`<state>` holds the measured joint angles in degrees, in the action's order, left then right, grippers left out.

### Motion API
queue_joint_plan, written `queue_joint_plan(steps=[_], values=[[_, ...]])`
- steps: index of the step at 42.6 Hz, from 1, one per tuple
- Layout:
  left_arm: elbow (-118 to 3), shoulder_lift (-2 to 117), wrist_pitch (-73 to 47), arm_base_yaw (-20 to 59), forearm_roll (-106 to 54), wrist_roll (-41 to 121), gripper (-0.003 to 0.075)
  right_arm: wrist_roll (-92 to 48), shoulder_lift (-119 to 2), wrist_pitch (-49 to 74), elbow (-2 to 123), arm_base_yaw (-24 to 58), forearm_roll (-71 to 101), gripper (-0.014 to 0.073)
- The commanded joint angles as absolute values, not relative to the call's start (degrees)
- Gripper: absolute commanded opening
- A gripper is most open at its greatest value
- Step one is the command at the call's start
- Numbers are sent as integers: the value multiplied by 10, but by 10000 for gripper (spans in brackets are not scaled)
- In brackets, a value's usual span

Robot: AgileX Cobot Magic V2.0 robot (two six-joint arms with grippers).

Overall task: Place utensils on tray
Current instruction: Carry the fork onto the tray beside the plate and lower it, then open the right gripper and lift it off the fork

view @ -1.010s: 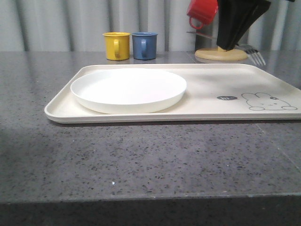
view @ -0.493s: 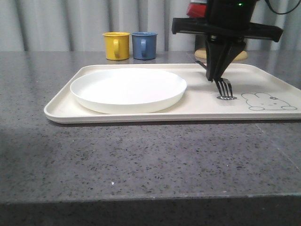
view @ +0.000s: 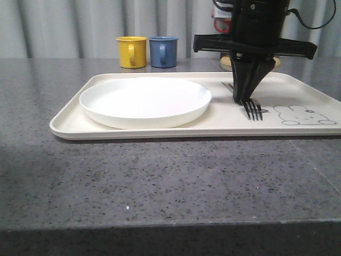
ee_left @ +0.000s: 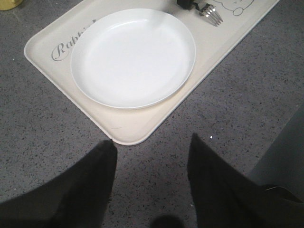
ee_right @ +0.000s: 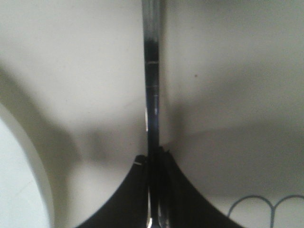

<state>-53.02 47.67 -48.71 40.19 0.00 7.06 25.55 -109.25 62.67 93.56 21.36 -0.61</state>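
The cream tray (view: 160,132) lies across the middle of the table with the round white plate (view: 145,101) on its left half. My right gripper (view: 242,97) stands over the tray's right half, shut on a silver fork (view: 253,110). The fork's tines reach down to the tray surface beside the rabbit drawing (view: 303,114). In the right wrist view the fork's handle (ee_right: 153,71) runs out from between the closed fingers (ee_right: 137,190) over the bare tray (ee_right: 228,71). My left gripper (ee_left: 152,147) hangs open over the table just off the tray's corner (ee_left: 128,135), holding nothing.
A yellow mug (view: 132,52) and a blue mug (view: 163,51) stand behind the tray. A red mug (view: 220,22) and a wooden stand base (view: 227,63) sit behind my right arm. The grey speckled table (view: 160,186) stretches from the tray to its front edge.
My right gripper came forward from behind the tray with the fork and went down. The tines have dropped from just above the tray to its surface.
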Motion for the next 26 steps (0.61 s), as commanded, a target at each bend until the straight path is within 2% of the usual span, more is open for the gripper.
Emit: queue_joint_plan(steps=[1,7,9,21,26], values=[[-546,475,-447,407,0,66,345,256,-1063,626,955,211,-13,121],[-546,475,-447,407,0,66,345,254,-1057,627,955,211,-14,349],[-546,475,-447,407,0,66,345,249,-1053,623,955,211,-14,386],[-546,475,-447,407,0,66,345,174,-968,662,954,211,-86,394],[-546,475,-447,407,0,66,345,144,-916,683,937,186,-127,394]])
